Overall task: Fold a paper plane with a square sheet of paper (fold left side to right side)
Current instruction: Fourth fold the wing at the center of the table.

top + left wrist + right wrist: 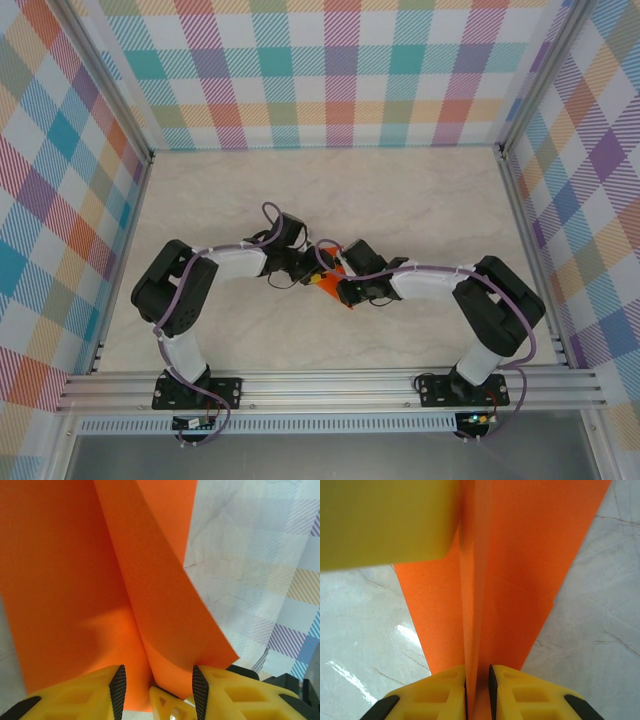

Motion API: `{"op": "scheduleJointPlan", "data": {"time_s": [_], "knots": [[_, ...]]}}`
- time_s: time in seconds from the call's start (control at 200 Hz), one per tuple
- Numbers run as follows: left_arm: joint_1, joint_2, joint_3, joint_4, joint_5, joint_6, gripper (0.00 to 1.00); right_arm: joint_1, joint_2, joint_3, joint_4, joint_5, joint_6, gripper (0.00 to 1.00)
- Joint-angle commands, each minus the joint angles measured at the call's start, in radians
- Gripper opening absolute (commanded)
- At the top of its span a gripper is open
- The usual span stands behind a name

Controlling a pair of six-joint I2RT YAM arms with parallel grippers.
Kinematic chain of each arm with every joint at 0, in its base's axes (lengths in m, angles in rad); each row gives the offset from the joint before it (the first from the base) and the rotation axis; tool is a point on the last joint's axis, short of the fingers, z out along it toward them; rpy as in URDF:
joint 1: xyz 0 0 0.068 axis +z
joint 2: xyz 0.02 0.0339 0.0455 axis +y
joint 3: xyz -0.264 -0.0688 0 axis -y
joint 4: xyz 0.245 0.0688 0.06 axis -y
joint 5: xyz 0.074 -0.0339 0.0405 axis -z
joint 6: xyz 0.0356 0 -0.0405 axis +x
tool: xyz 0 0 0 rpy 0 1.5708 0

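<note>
The orange sheet of paper (327, 284) lies mid-table between both arms, folded into a narrow paper plane shape with a raised centre crease. In the right wrist view the crease (476, 630) stands upright and runs straight into my right gripper (477, 687), which is slightly open around it. In the left wrist view the paper (75, 580) spreads flat on the left, and a folded flap (165, 605) rises between the pads of my left gripper (159, 687). Those jaws stand apart around the fold, open. A right fingertip (167, 707) pokes in between them.
The marble tabletop (420, 200) is bounded by plaid walls (330, 70) at the back and both sides. A metal rail (330, 385) carrying the arm bases runs along the near edge. A left finger (385, 520), blurred, hangs close over the paper.
</note>
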Motion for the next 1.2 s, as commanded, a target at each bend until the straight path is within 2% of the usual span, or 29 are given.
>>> {"op": "scheduleJointPlan", "data": {"time_s": [0.0, 0.495, 0.76, 0.91, 1.005, 1.09, 1.195], "knots": [[-0.015, 0.019, 0.033, 0.029, 0.005, -0.012, 0.41, -0.007, 0.025, -0.013, 0.008, -0.031, 0.014, 0.19], [-0.026, 0.09, 0.062, 0.014, -0.001, 0.002, 0.41, -0.018, 0.027, -0.017, 0.017, -0.049, 0.015, 0.21], [-0.025, 0.102, 0.044, 0.022, -0.007, 0.002, 0.41, -0.024, -0.012, -0.021, 0.013, -0.06, 0.025, 0.28], [-0.027, 0.107, 0.039, 0.022, -0.009, 0.003, 0.41, -0.051, -0.088, -0.035, -0.003, -0.071, 0.037, 0.33], [-0.027, 0.104, 0.034, 0.023, -0.01, 0.003, 0.4, -0.111, -0.188, -0.078, 0.019, -0.151, 0.04, 0.4], [-0.027, 0.105, 0.033, 0.022, -0.011, 0.005, 0.4, -0.184, -0.264, -0.117, 0.062, -0.279, 0.046, 0.49], [-0.027, 0.102, 0.032, 0.023, -0.011, 0.005, 0.4, -0.301, -0.256, -0.127, 0.133, -0.516, 0.099, 0.49]]}}
